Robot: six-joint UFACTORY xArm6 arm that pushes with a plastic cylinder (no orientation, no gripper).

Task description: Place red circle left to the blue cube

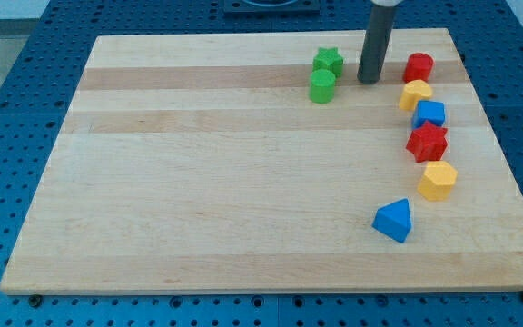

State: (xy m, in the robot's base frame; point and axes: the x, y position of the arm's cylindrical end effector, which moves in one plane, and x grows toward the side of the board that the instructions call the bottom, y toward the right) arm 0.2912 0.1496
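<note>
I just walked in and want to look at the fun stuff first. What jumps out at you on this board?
Probably the curving line of bright blocks down the view's right: red circle, yellow block, blue cube, red star and yellow hexagon, with a blue triangle alone below. Next, my tip stands between that red circle and two green blocks near the view's top.

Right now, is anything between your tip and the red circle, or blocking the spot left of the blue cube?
Nothing lies between my tip and the red circle. On the circle's way down, the yellow block sits against the blue cube.
</note>
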